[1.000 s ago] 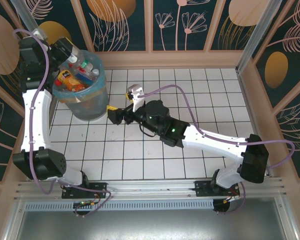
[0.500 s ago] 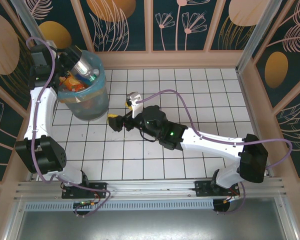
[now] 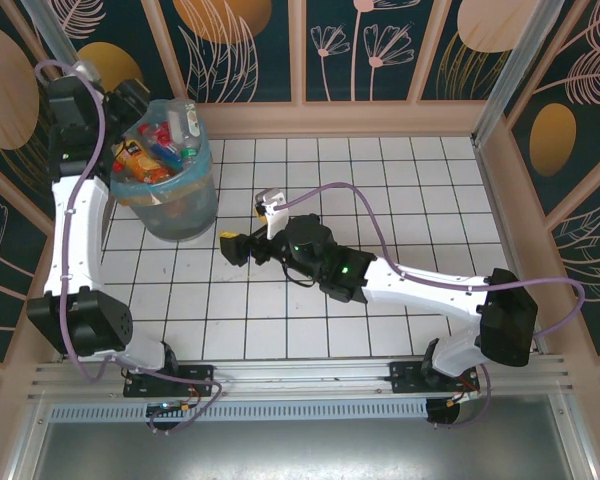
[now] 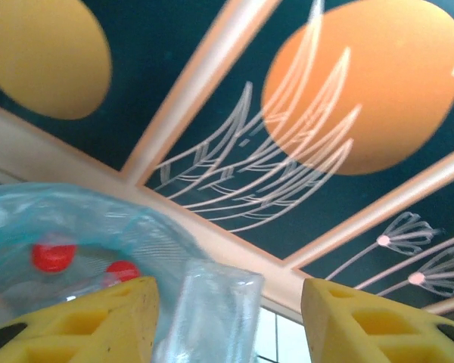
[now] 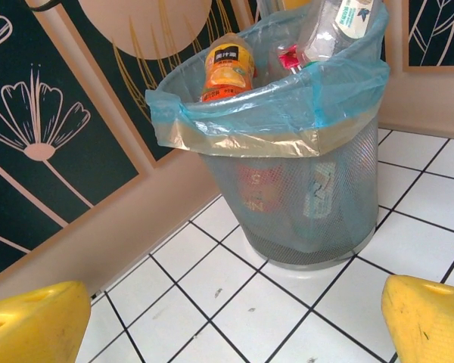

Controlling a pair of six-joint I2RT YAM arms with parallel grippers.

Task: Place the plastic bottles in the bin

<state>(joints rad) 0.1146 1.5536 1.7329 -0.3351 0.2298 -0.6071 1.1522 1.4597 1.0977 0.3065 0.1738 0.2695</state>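
Observation:
The bin stands at the far left, lined with a blue bag and piled with plastic bottles. My left gripper hangs at its far-left rim. In the left wrist view the left gripper is open; a clear bottle stands close to the left finger, well apart from the right one. My right gripper is well above the floor just right of the bin, wide open and holding nothing. The right wrist view shows the bin ahead, with an orange-labelled bottle and a clear bottle sticking out.
White tiled floor stretches right of the bin. Patterned panel walls close in the back and both sides. The bin stands close to the left wall.
The clear bottle held over the bin by my left gripper now rests on the pile. The left gripper is still at the far-left rim. The right arm has barely shifted.

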